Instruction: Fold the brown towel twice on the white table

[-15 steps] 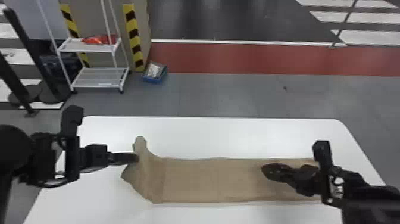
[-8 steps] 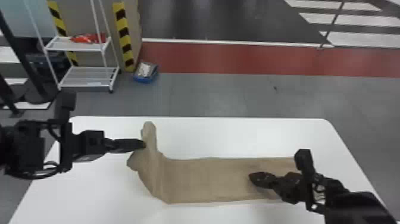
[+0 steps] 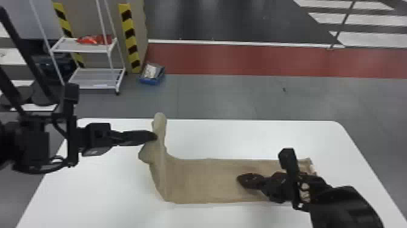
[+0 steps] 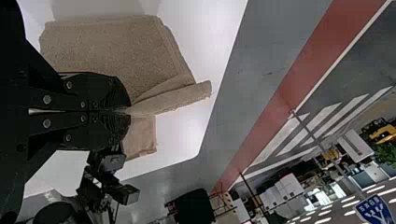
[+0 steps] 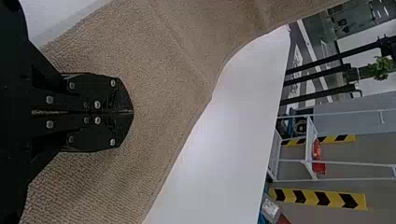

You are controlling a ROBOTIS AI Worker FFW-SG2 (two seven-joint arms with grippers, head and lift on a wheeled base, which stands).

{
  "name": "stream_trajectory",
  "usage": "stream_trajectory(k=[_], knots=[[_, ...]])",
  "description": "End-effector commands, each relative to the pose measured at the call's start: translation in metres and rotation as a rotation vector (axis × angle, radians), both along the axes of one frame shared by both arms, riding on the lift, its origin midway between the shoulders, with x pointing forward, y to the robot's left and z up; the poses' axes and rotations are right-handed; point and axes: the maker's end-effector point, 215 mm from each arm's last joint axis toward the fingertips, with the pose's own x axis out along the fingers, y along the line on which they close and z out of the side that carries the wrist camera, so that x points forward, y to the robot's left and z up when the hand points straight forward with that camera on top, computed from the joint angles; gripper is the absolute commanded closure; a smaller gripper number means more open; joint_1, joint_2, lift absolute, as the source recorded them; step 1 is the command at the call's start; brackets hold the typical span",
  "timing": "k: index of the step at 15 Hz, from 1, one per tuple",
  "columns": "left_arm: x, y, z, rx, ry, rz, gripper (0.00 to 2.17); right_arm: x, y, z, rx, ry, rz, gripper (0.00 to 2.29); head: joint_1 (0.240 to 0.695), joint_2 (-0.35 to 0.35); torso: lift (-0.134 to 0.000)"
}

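Left gripper (image 3: 153, 136) has the towel (image 3: 206, 182) pinched up at 9 o'clock. Right gripper (image 3: 241, 179) sits closed over its 3 o'clock half.

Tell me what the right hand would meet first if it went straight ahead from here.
Most likely the brown towel, which lies just ahead of the right hand; whether its flat stretch or its raised end comes first, depth leaves unclear.
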Motion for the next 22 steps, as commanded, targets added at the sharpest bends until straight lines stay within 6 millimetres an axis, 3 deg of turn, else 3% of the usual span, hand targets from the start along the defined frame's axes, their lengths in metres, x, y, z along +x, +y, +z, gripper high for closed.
stream_trajectory(k=[1,6,8,9,12,13,14,16,19,20,21,22], knots=[[-0.002,-0.001,0.001,-0.009,0.001,-0.004,1.43,0.006,0.030,0.002,0.014,0.001,0.027,1.86,0.695,-0.016,0.000],[-0.004,-0.005,-0.001,-0.013,0.006,-0.013,1.43,0.013,0.105,0.016,0.068,-0.019,0.090,1.86,0.695,0.055,0.000],[-0.003,-0.005,-0.002,-0.011,0.008,-0.011,1.43,0.013,0.107,0.017,0.075,-0.019,0.088,1.86,0.695,0.078,0.000],[-0.003,-0.005,-0.002,-0.008,0.009,-0.011,1.43,0.009,0.109,0.019,0.097,-0.012,0.084,1.73,0.695,0.089,0.000],[-0.007,-0.002,-0.008,-0.016,0.021,-0.002,1.43,0.013,0.095,0.044,0.177,-0.038,0.039,0.86,0.695,0.100,0.000],[-0.013,-0.007,-0.012,-0.025,0.032,-0.011,1.43,0.014,0.088,0.058,0.223,-0.064,0.016,0.34,0.695,0.098,0.000],[-0.011,-0.015,-0.015,-0.026,0.029,-0.006,1.43,0.019,0.067,0.068,0.227,-0.092,-0.021,0.00,0.695,0.095,0.000],[-0.007,-0.039,-0.028,-0.027,0.025,0.011,1.43,0.028,0.011,0.082,0.236,-0.127,-0.098,0.00,0.695,0.055,0.000],[0.026,-0.066,-0.037,-0.013,-0.089,0.118,1.44,0.035,-0.084,0.104,0.281,-0.160,-0.245,0.07,0.695,-0.040,0.000],[0.028,-0.079,-0.039,-0.016,-0.097,0.123,1.44,0.031,-0.106,0.109,0.314,-0.154,-0.289,0.09,0.695,-0.071,0.000],[0.029,-0.098,-0.042,-0.017,-0.111,0.124,1.44,0.023,-0.124,0.110,0.317,-0.156,-0.316,0.09,0.695,-0.146,0.000],[0.027,-0.120,-0.047,-0.005,-0.126,0.108,1.43,0.021,-0.141,0.116,0.323,-0.173,-0.348,0.09,0.695,-0.146,0.000]])
